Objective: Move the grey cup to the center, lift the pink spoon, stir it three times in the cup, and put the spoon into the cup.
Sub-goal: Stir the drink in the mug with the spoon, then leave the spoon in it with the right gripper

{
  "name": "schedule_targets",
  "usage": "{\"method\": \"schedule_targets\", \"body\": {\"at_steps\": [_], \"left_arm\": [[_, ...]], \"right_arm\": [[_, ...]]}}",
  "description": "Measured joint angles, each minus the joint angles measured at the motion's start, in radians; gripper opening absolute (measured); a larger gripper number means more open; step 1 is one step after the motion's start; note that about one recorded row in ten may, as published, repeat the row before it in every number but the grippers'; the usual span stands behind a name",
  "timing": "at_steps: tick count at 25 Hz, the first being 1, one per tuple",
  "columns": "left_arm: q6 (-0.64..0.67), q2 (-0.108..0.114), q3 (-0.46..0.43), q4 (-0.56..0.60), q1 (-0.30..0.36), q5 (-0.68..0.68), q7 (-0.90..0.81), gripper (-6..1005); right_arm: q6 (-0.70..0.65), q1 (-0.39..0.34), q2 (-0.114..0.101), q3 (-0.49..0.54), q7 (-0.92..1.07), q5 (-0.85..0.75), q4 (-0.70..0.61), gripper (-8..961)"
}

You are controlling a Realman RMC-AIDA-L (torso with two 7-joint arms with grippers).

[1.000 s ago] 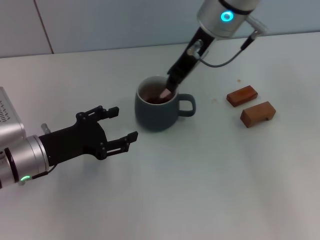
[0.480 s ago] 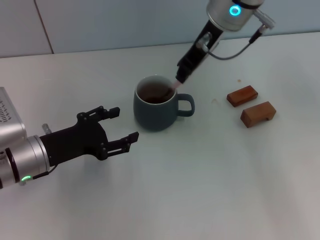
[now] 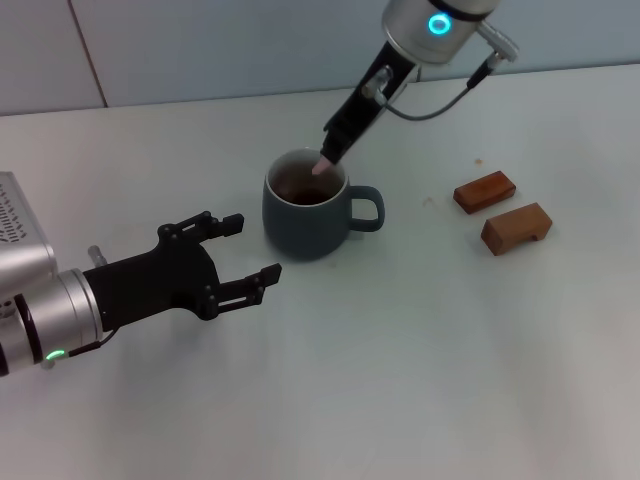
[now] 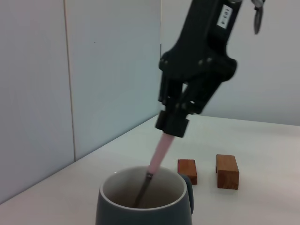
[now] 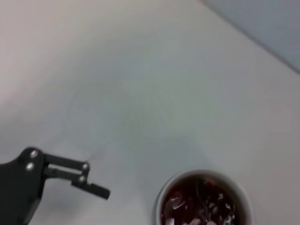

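Head view: white table (image 3: 420,360), pale blue-grey wall panels behind. Grey cup (image 3: 305,225) mid-table, handle toward two wooden blocks (image 3: 500,210). Right gripper (image 3: 338,143) clamped on pink spoon (image 3: 324,164), tilted into the cup. Left gripper (image 3: 245,255) spread open, empty, just beside the cup.

Left wrist view: pink handle, metal neck dipping inside the cream interior.

Right wrist view: brown liquid (image 5: 201,206) in the cup.

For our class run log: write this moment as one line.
right gripper: holds pink spoon in grey cup | left gripper: open, idle
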Motion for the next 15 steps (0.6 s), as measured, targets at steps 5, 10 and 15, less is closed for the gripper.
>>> {"method": "schedule_targets", "body": {"at_steps": [5,10,15], "left_arm": [[0.000,0.000,0.000,0.000,-0.002,0.000,0.000,813],[0.000,0.000,0.000,0.000,-0.005,0.000,0.000,813],[0.000,0.000,0.000,0.000,-0.006,0.000,-0.005,813]], "right_arm": [[0.002,-0.016,-0.011,0.001,0.006,-0.006,-0.007,141],[-0.011,-0.034,-0.001,-0.003,0.015,-0.006,-0.049,150],[-0.029,-0.135,0.030,-0.064,0.033,0.003,-0.235,159]]}}
